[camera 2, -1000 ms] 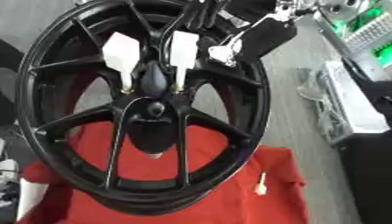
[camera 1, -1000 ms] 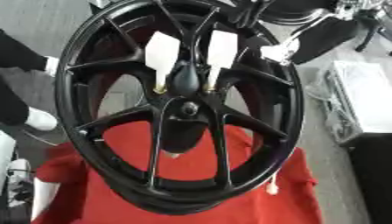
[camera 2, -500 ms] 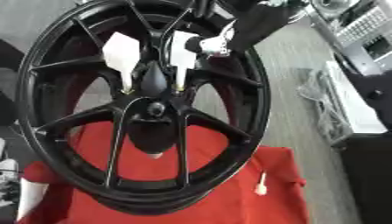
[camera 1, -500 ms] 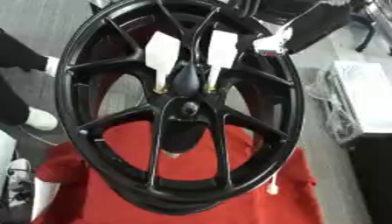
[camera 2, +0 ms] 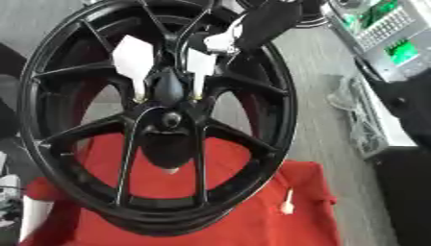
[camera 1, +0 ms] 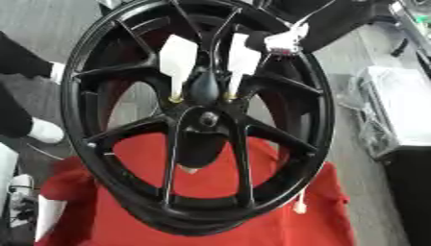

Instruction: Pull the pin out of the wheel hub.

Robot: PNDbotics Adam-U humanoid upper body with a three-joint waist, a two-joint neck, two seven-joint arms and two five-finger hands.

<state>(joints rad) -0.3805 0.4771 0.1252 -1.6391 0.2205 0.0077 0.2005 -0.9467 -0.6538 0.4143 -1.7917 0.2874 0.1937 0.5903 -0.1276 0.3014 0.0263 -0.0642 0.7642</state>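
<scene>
Pins are what we're after: two sit in the black wheel hub (camera 1: 202, 120), left pin (camera 1: 178, 62) and right pin (camera 1: 241, 60), each a white flat tab on a thin stem ending in a brassy tip just above the centre. They look light and stiff, probably a bit bendy at the tab, so I'd grab the broad white tab and pull straight along the stem. The wheel itself looks heavy and stands on a red cloth (camera 1: 202, 216). Right hand (camera 2: 221, 40) comes in from the upper right, almost at the right pin's tab; can't tell whether its fingers are spread or pinching. Right eye view shows it overlapping the tab more than the left does. Left hand isn't visible.
</scene>
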